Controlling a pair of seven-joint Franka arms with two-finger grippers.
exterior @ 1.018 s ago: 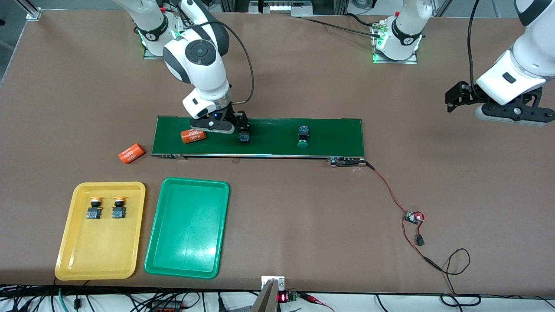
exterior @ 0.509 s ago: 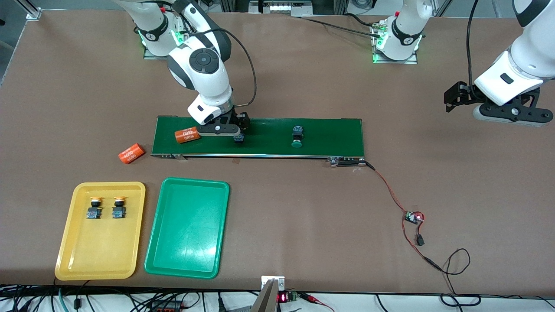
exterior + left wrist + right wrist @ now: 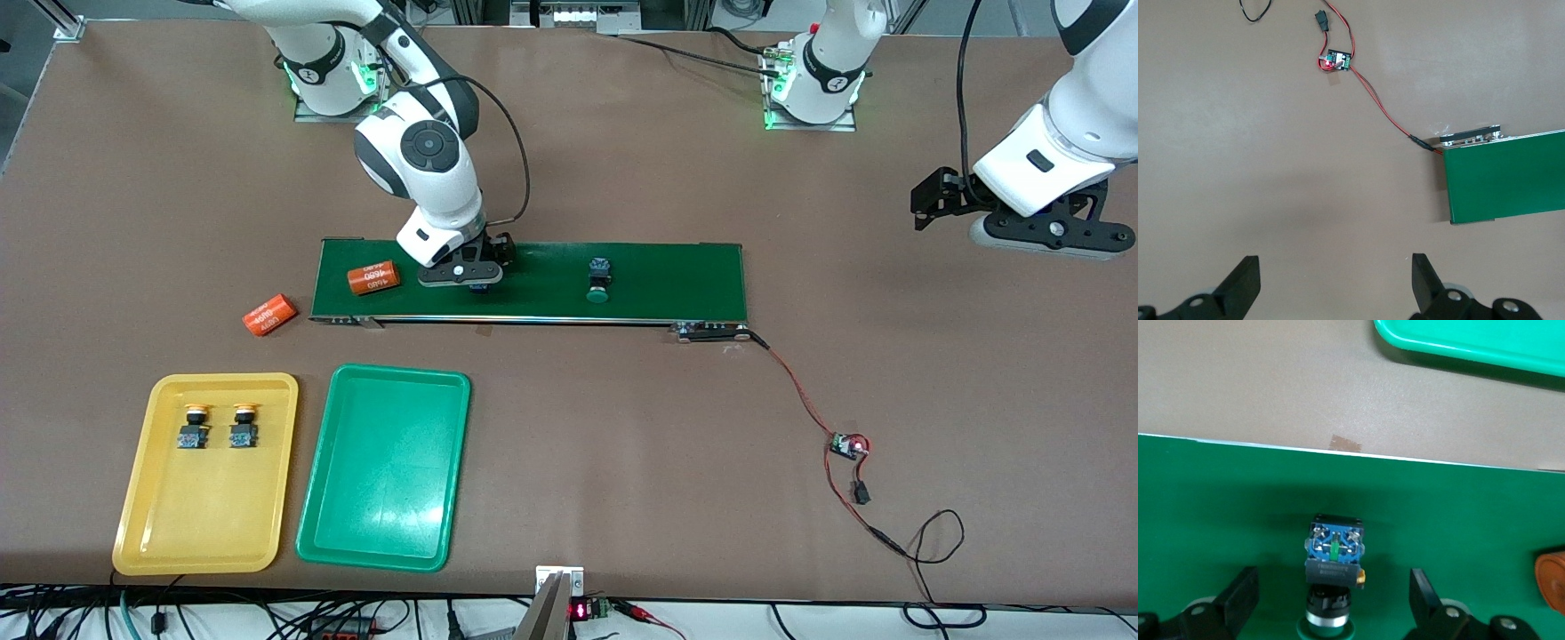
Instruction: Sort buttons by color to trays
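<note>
Glossy plastic trays [image 3: 382, 533]; matt brown table [image 3: 622, 444].

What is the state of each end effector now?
Left end effector: open, holding nothing.
Right end effector: open around a green button, not gripping.

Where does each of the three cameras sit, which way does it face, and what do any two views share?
Front view: high across the table, facing both arms' bases; shows both arms, the trays and the conveyor belt.
Left wrist view: on the left arm, looking down past the open left gripper at the belt's end and the circuit board.
Right wrist view: on the right arm, looking down past the open right gripper straddling a green button.
Shared: all three show the belt.
</note>
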